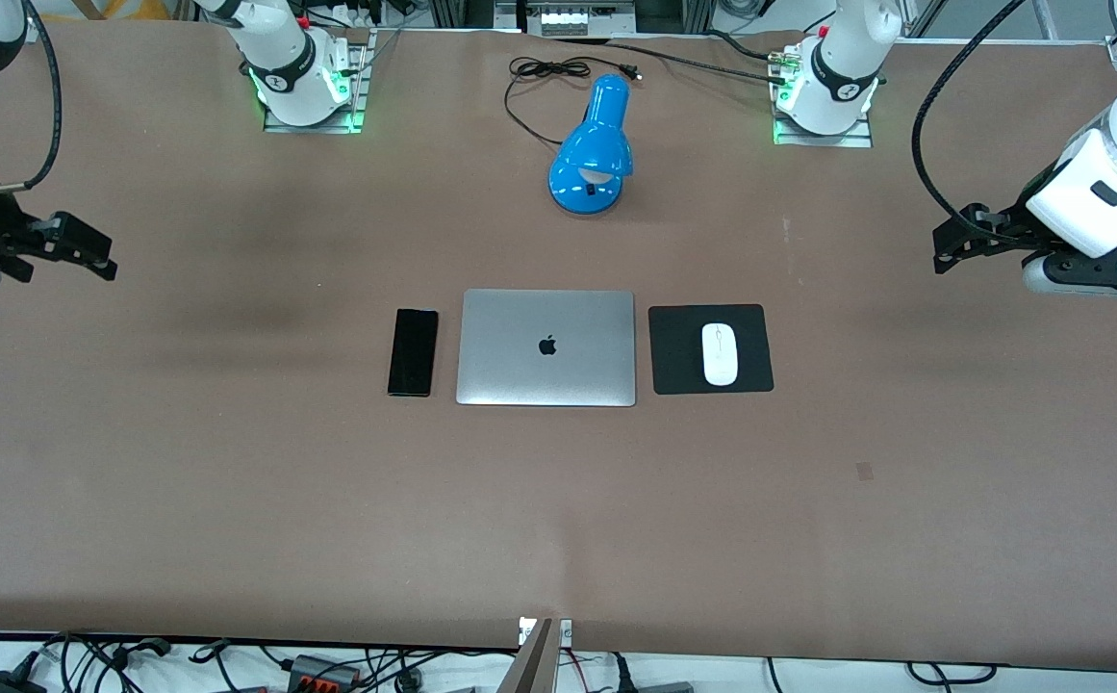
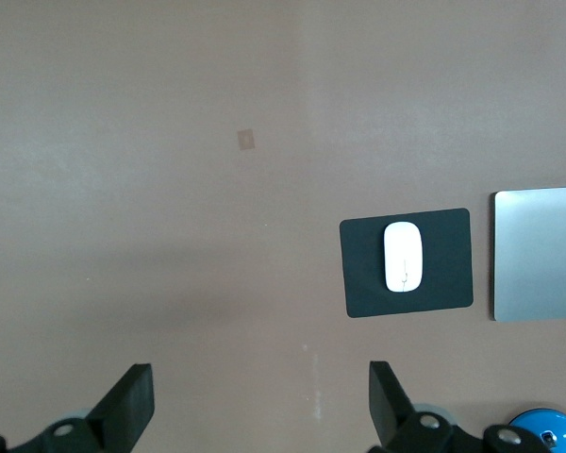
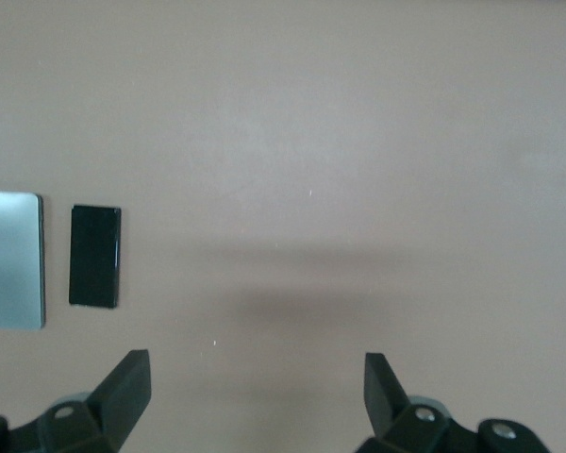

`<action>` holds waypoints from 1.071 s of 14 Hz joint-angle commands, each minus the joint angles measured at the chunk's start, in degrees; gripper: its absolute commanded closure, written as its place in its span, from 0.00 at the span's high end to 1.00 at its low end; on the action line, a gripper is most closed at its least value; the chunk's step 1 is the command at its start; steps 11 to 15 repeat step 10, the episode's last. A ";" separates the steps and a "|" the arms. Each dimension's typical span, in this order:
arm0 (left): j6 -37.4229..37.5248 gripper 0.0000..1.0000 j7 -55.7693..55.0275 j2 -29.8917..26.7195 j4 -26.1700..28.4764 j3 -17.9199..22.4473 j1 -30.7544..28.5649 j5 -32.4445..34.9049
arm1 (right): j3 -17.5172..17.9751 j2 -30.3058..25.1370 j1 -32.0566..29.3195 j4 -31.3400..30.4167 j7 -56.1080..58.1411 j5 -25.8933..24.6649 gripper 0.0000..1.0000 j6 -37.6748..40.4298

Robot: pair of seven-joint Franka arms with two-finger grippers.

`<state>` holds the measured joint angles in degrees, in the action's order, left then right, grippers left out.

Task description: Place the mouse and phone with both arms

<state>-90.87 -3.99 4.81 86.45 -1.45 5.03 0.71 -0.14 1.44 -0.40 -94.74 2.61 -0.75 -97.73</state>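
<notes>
We find the phone [image 1: 413, 352] lying flat on the brown table [image 1: 231, 481], just beside the closed silver laptop [image 1: 546, 347] on the side toward the right arm's end, a narrow strip of table showing between them. Its long axis runs from the front camera toward the robots' bases, parallel to the laptop's side edge. The mouse [image 1: 720, 354] rests on the square black mouse pad [image 1: 683, 371], just beside the laptop toward the left arm's end; its long axis runs the same way, and pad border shows on all sides of it. A blue desk lamp [image 1: 594, 149] stands farther from the front camera than the laptop, its black cord [image 1: 539, 72] coiled near the bases. We note wide bare table from the phone toward the right arm's end, from the pad toward the left arm's end, and nearer the camera. The right gripper [image 1: 87, 252] hangs over bare table at its own end, jaws spread wide and holding nothing. The left gripper [image 1: 962, 245] hangs over bare table well apart from the pad, jaws likewise wide apart and empty.
</notes>
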 commanded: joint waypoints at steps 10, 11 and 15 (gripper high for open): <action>0.79 1.00 -0.15 0.64 -1.64 -0.13 -0.10 -0.19 | -0.74 -3.28 -0.39 -1.32 1.08 0.04 1.00 1.58; 0.79 1.00 -0.15 0.64 -1.64 -0.13 -0.10 -0.19 | -0.74 -3.28 -0.39 -1.32 1.08 0.04 1.00 1.58; 0.79 1.00 -0.15 0.64 -1.64 -0.13 -0.10 -0.19 | -0.74 -3.28 -0.39 -1.32 1.08 0.04 1.00 1.58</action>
